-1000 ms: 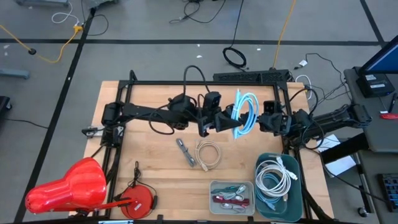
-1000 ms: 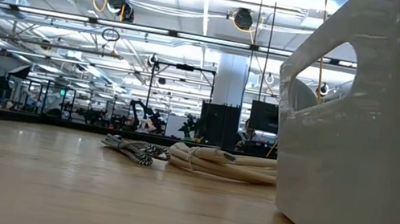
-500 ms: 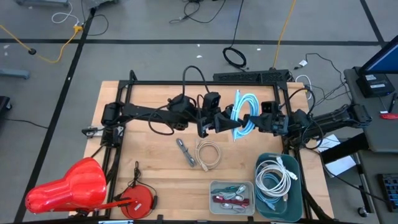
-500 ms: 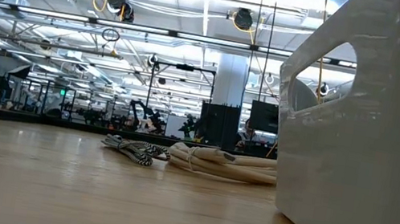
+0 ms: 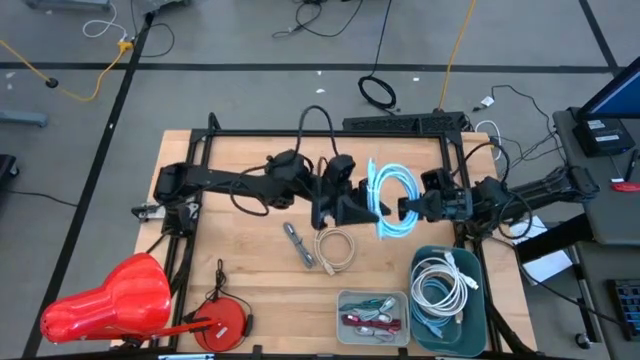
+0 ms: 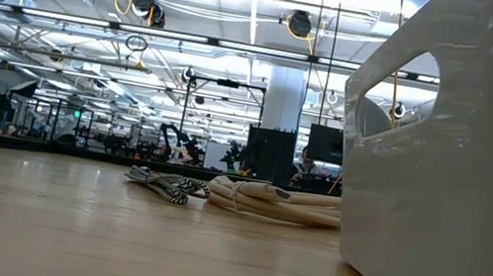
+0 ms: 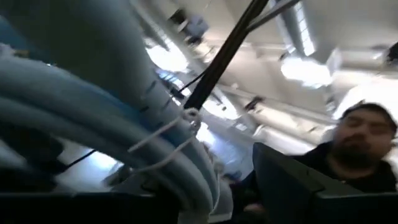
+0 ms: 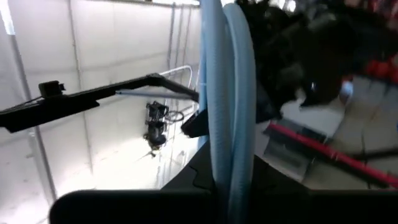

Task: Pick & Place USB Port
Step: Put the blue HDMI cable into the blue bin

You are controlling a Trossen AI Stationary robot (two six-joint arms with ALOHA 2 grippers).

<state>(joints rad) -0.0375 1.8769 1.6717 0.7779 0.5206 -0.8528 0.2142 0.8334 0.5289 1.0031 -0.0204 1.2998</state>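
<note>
A light-blue USB cable, wound into a coil (image 5: 388, 203), hangs in the air over the middle of the table between my two arms. My right gripper (image 5: 408, 208) reaches it from the table's right and is shut on it; in the right wrist view its strands (image 8: 224, 93) run up between the fingers. My left gripper (image 5: 360, 208) stands right at the coil's left side. The bundle (image 7: 93, 130), tied with a thin white tie (image 7: 177, 127), fills the left part of the left wrist view. Whether the left gripper still touches it does not show. My right gripper pinches the right side of the coil, two strands side by side (image 8: 227, 177), between its two fingers. The fingers come from the table's right, slanting upward, and lie across the strands. The coil is lifted clear of the table and stands tilted on edge.
A cream cable coil (image 5: 335, 247) and a grey striped cable (image 5: 297, 243) lie on the table below. A teal bin (image 5: 480, 300) with white cables and a grey tray (image 5: 345, 300) stand near the front right. The tray's wall (image 6: 458, 194) fills the low view's right. Red objects (image 5: 105, 300) sit front left.
My right gripper has closed on the coil and taken hold of its right side. The coil has shifted a little toward the near edge and turned, so that it shows more as a ring from above. My left arm has shifted slightly with it.
</note>
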